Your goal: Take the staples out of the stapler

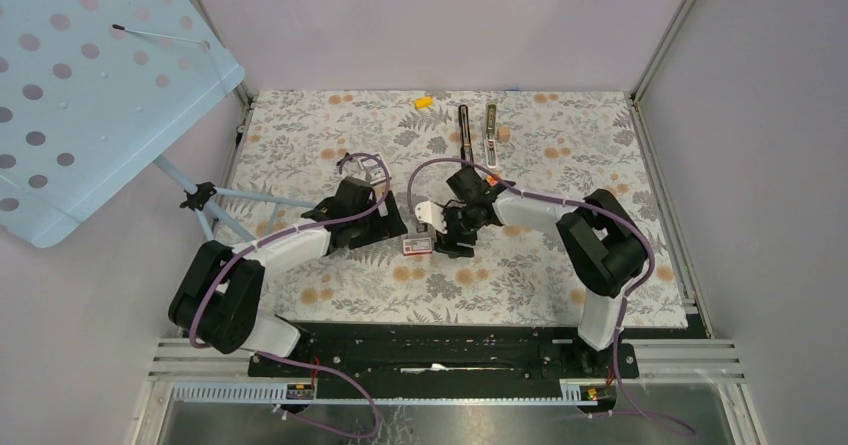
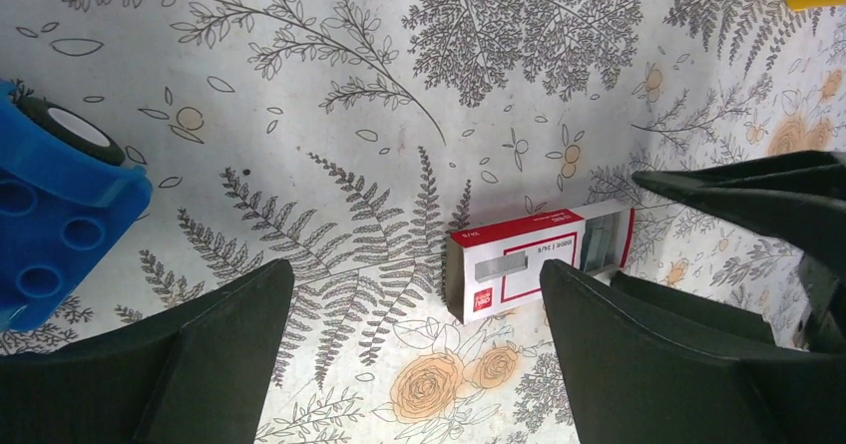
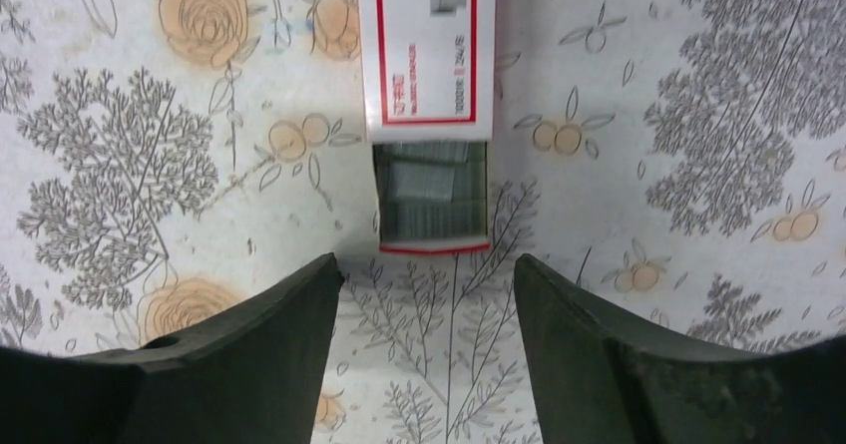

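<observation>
The stapler lies at the far middle of the mat, opened into a long black body and a narrow metal rail side by side. Neither wrist view shows it. A small red-white staple box lies between the grippers. In the right wrist view its drawer is slid out and shows grey staples. My left gripper is open and empty, with the box just ahead of its right finger. My right gripper is open and empty, just short of the drawer. In the top view both the left gripper and the right gripper flank the box.
A blue toy car sits to the left of my left gripper. A small yellow piece lies at the mat's far edge. A pale blue dotted panel on a stand overhangs the left side. Frame posts and walls bound the mat.
</observation>
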Available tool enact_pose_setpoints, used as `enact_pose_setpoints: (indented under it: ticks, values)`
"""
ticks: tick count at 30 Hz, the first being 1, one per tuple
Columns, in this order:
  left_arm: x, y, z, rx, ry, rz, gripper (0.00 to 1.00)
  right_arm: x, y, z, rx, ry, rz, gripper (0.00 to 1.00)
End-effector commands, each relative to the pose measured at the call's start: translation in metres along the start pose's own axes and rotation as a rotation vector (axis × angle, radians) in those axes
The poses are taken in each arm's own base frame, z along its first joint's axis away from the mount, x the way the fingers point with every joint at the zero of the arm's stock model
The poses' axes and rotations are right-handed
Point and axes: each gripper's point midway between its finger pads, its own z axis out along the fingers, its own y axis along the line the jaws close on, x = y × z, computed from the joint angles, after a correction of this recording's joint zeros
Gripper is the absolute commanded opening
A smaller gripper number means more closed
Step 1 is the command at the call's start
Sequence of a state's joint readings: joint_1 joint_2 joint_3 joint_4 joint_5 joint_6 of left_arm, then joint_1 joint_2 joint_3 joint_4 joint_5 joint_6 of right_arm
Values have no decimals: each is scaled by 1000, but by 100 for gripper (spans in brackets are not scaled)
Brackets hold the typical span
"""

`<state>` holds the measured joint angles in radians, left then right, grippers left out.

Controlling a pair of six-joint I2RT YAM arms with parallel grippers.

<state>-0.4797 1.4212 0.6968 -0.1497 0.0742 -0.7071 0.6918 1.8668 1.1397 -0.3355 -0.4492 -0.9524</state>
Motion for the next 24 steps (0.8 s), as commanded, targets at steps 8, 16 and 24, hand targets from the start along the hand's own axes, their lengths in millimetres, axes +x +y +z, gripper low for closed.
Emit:
enact_pose_setpoints:
  ticks: [8, 16, 24]
  values:
    - [-26, -3, -10, -16, -70, -1, 99, -29, -43, -66, 333, -247, 229, 100]
    - [-53, 14, -33, -58, -141, -28, 99, -14, -92, -156, 861, -400, 782, 100]
    - [-67, 16, -47, -77, -195, -28, 99, 29, -87, -184, 1058, -487, 1215, 100]
